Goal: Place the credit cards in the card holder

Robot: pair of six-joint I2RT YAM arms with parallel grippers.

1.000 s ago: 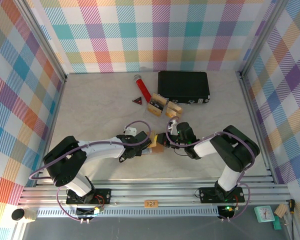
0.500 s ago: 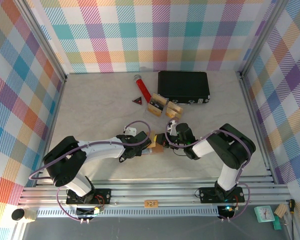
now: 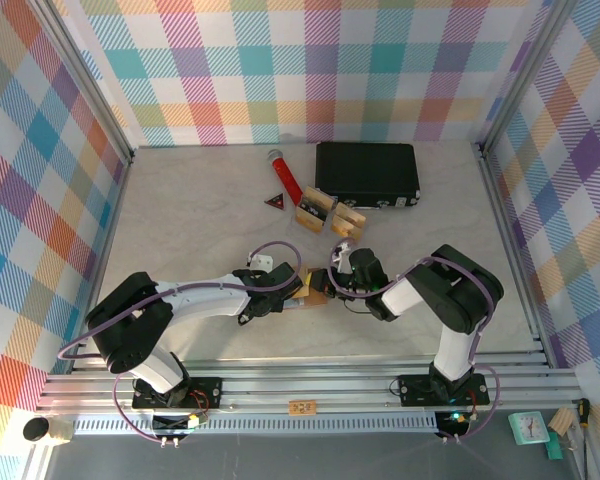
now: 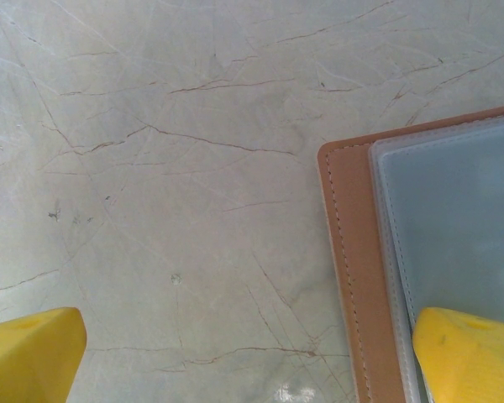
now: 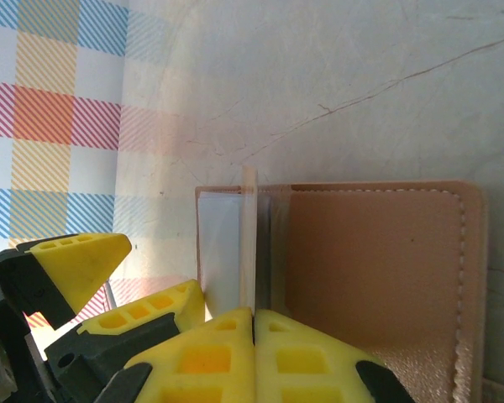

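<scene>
Two grippers: both are working at mid-table (image 3: 180, 220), just beside each other over the card holder (image 3: 315, 292).
Left gripper (image 4: 250, 357): jaws are standing wide apart, gripping nothing; one yellow fingertip (image 4: 466, 353) is sitting over the holder's clear sleeve (image 4: 454, 227), the other over bare marble.
Right gripper (image 5: 254, 336): fingertips are pressing together on a credit card (image 5: 249, 243), pinching it edge-on and upright.
Credit card position: its far edge is meeting the holder beside the clear sleeve; whether it is entering a pocket, cannot tell.
Card holder condition: it is lying open and flat, with its brown flap to one side.
Far side: black case (image 3: 367, 173), tan wooden pieces and red triangle (image 3: 274, 202) are lying well apart from the holder.
</scene>
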